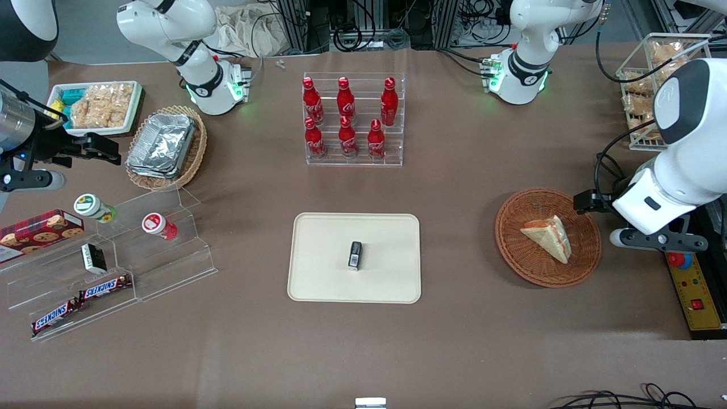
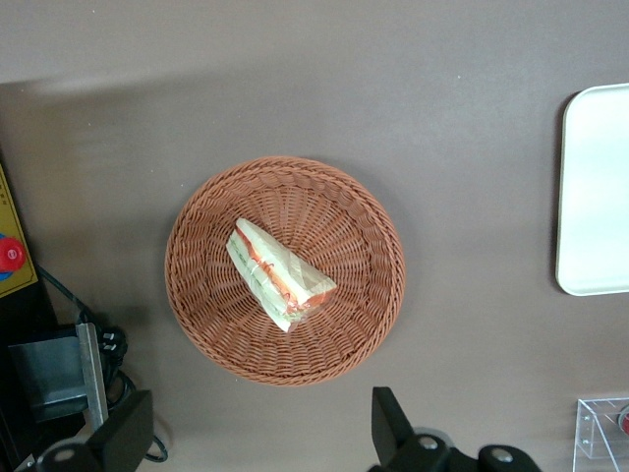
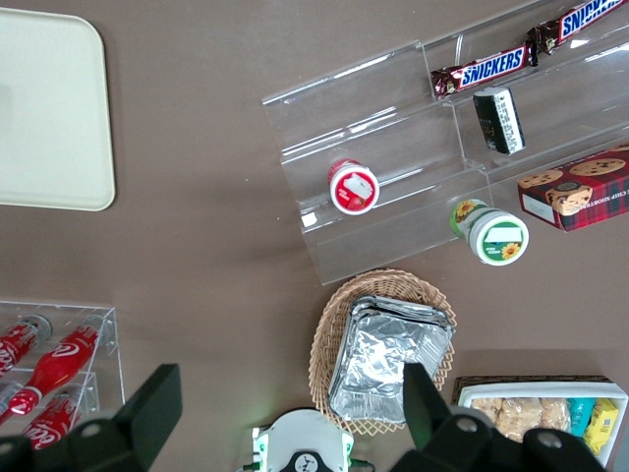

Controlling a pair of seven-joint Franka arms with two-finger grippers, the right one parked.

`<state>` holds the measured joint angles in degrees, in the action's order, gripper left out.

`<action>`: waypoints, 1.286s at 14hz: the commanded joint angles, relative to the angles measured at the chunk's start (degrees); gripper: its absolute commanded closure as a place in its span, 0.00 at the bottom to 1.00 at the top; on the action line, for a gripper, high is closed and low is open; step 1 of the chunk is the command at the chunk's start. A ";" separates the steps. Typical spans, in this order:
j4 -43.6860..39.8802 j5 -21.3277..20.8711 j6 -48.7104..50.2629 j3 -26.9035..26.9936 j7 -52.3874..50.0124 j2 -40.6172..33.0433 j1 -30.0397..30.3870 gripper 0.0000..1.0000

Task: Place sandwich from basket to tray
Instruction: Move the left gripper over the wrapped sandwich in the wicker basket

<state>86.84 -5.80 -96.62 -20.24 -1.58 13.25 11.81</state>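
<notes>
Brown tabletop fills our view: the sandwich (image 2: 278, 274) lies slantwise in the basket (image 2: 369, 295). Our gripper (image 2: 257, 433), fingers apart and empty, hovers well above (slightly off-centre); the tray (image 1: 318, 272) sits toward the parked arm's end.

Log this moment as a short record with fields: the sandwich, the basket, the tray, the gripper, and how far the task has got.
sandwich: the sandwich lies in the basket, wrapped, filling edge showing
basket: the basket sits on the table toward the working arm's end
tray: the tray is beside the basket and apart from it, with a small dark object on it
gripper: the gripper hangs above the basket, fingers open, holding nothing
task progress: sandwich not yet picked
</notes>
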 commanded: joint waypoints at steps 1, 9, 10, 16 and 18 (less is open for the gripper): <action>-2.99 -1.49 1.09 -0.06 -1.05 1.69 -0.30 0.00; -0.73 -1.93 0.13 -0.15 -17.31 3.89 -0.47 0.00; 2.25 -1.94 -2.49 -0.15 -17.40 3.28 -0.47 0.00; 18.00 -2.55 -18.41 1.43 -18.28 1.17 0.41 0.00; 19.85 -2.73 -20.26 2.58 -19.67 1.25 0.32 0.00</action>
<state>103.16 -7.57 -114.69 -18.47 -19.26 16.76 11.89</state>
